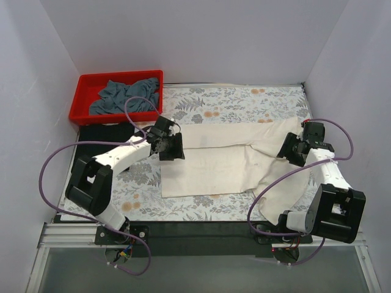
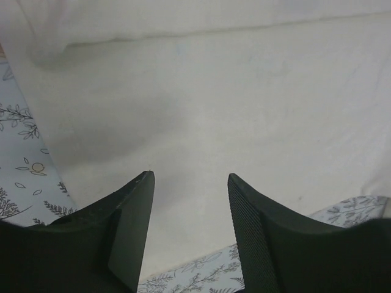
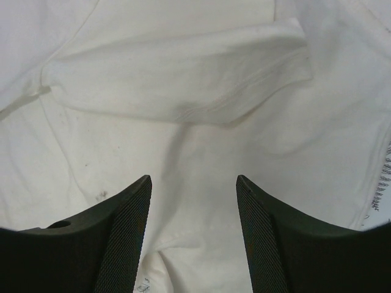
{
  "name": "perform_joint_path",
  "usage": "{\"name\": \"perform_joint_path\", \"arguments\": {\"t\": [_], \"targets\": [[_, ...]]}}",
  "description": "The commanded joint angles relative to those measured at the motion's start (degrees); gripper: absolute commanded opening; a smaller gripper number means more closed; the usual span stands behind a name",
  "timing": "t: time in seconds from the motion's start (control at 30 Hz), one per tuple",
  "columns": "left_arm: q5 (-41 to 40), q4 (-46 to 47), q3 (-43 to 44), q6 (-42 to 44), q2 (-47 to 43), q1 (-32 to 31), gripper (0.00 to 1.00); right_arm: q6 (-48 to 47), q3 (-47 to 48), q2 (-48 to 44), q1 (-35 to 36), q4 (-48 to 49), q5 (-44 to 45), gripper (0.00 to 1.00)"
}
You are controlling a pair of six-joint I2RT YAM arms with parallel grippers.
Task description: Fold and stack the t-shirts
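Midway through a fold, seemingly, on the cream shirt (image 1: 214, 168): laid wide across the middle of the surface (image 1: 256, 97), with a long band along the far side lying over the body and a right-hand portion trailing toward the near edge beneath the right arm. Left tool (image 1: 173, 148) over the shirt's left edge, parted and gripping nothing, with only flat cream cloth and a sliver of floral print between the jaws in the wrist view. Right tool (image 1: 292, 149) over the shirt's right end, likewise parted and empty, poised above a sleeve (image 3: 183, 91) doubled onto the body with its hem seam showing. Black shirt (image 1: 104, 133) flat on the surface at the far left, beside the left arm, apparently folded, though hard to tell how neatly. Grey-blue shirt (image 1: 125, 96) crumpled in the red bin (image 1: 116, 75) at the far left corner, not yet started. Next, probably: lower both tools onto matching points of one edge, pinch only the layers meant to travel, then lift together and carry across evenly to halve the shirt. Worth gathering in the trailing right-hand cloth first, as otherwise likely to drag and skew the fold. After that, onto the black shirt to begin the stack.
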Motion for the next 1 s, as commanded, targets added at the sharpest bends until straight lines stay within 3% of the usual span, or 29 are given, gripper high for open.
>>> {"name": "perform_joint_path", "arguments": {"t": [0.0,0.17,0.33,0.47,0.67,0.7,0.8,0.83,0.97], "targets": [[-1.24,-1.61,-2.19,-1.32,2.37,-0.78,0.47,-0.13,-1.06,-1.62,0.00,0.04,-2.49,0.54],[-3.86,-2.84,-5.61,-0.53,5.01,-0.87,0.29,-0.48,-1.68,-2.94,0.08,0.48,-0.92,0.54],[-8.09,-6.80,-9.39,-0.09,6.77,0.00,0.21,-0.13,-0.27,-1.89,0.00,0.92,-0.91,0.54],[-8.19,-7.34,-12.91,-0.79,0.81,6.06,0.18,0.75,2.01,-0.13,0.08,2.32,-1.61,0.54],[-7.31,-7.60,-10.28,1.67,-0.35,12.03,0.18,-0.83,10.87,6.18,-0.62,3.29,1.37,0.54],[-5.74,-7.51,-10.19,2.11,-0.52,13.10,0.19,-1.18,12.11,7.16,-1.05,3.47,1.03,0.54],[-2.85,-6.90,-8.00,3.08,-1.49,13.90,0.35,-3.81,17.20,11.20,-2.29,4.61,-3.53,0.53],[-1.95,-5.76,-6.69,2.82,-2.71,13.90,0.45,-5.13,18.53,13.04,-2.55,5.05,-4.59,0.52],[0.25,-2.42,-3.09,1.33,-4.04,13.98,0.60,-4.97,20.21,16.12,-3.69,7.77,-9.07,0.50]]}}
